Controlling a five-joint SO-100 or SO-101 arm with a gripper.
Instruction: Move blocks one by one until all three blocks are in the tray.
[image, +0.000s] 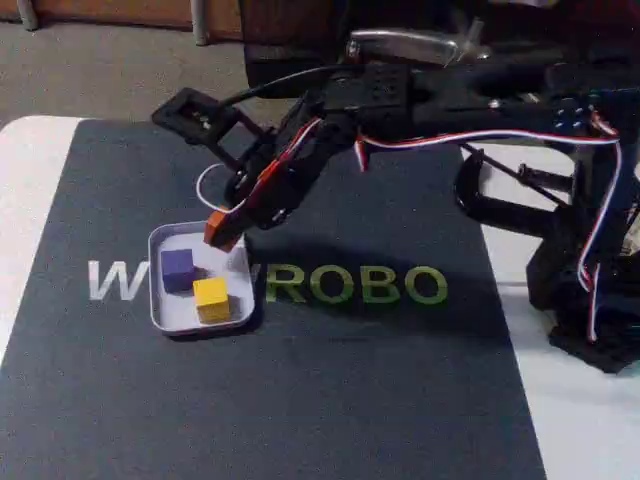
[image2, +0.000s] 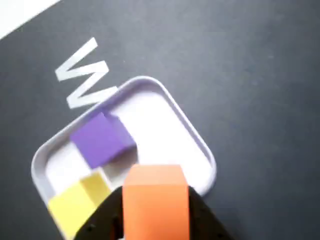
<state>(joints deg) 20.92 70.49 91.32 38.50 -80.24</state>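
Lettering on the dark mat (image: 300, 400) partly covered in the fixed view: after the pale W (image: 112, 281), a letter or more hidden behind the tray (image: 158, 300), then ROBO (image: 355, 285) readable. Same W (image2: 82, 75) clear in the wrist view, its lower right stroke tucked under the tray rim (image2: 197, 137). Orange block (image2: 156, 202) cut off by the bottom edge there, the black jaws on either side cropped too. Yellow block (image2: 75, 205) clipped at the bottom edge, one corner behind the jaws. Far corner of the tray hidden behind the orange block (image: 221, 228) in the fixed view. Arm base (image: 600, 300) cut off at the right edge, dark and hard to read.
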